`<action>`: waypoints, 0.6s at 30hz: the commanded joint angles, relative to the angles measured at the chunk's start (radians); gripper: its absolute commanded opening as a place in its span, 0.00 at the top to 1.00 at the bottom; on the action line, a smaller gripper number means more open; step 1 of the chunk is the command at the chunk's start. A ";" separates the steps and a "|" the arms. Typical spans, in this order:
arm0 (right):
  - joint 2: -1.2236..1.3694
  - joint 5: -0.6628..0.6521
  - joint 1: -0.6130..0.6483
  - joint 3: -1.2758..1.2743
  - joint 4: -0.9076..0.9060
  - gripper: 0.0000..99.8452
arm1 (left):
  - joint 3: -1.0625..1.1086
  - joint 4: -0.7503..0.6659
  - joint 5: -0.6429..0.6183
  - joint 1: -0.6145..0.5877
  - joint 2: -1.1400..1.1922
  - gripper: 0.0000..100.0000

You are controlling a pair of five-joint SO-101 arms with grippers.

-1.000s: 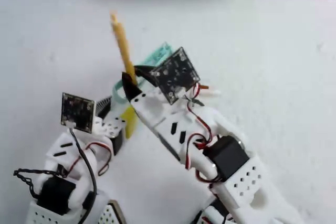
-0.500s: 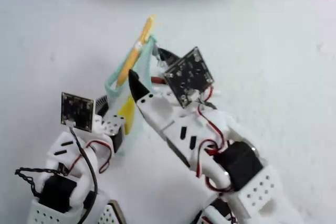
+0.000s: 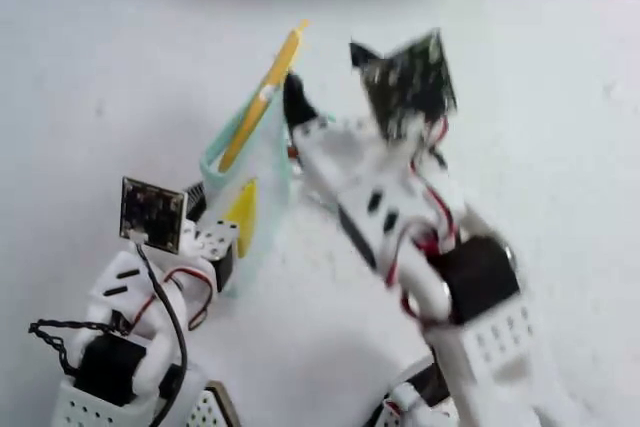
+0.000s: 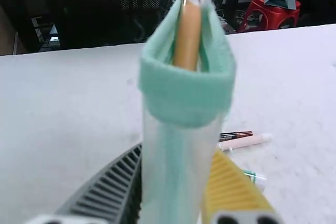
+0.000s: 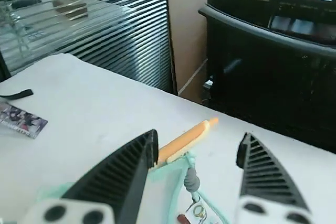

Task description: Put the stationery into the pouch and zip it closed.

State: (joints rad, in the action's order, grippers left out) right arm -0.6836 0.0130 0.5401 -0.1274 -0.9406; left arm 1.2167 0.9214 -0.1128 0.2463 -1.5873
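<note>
The left gripper [image 4: 178,153] pinches one upright pouch between its grey and yellow fingers. The right gripper [image 5: 199,135] is spread wide, at 3 o'clock of the pouch's mouth in the high view. Both are above one white table [image 3: 120,77]. The clear plastic pouch with a mint-green rim [image 4: 178,93] stands at 1 o'clock of the left arm. One orange pen [image 4: 186,40] sticks out of the pouch's mouth, its end aimed at 1 o'clock. Three loose pieces lie on the table near the pouch: a white marker [image 4: 247,141], a thin brown pen [image 4: 236,134] and a green-and-white stick [image 4: 255,177]. One grey zipper pull [image 5: 191,179] hangs at the rim.
</note>
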 commanded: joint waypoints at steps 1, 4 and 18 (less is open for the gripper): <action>0.213 0.157 -0.047 0.232 -0.067 0.76 | 0.000 -0.014 0.006 0.004 -0.005 0.86; 0.386 0.224 -0.044 0.448 -0.186 0.76 | 0.000 -0.014 0.006 0.004 -0.005 0.86; 0.886 0.351 -0.024 1.082 -0.575 0.77 | 0.000 -0.014 0.006 0.004 -0.005 0.86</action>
State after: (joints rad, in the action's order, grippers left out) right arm 0.1757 0.3368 0.5247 0.8623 -1.4868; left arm 1.2167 0.9214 -0.1112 0.2463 -1.5873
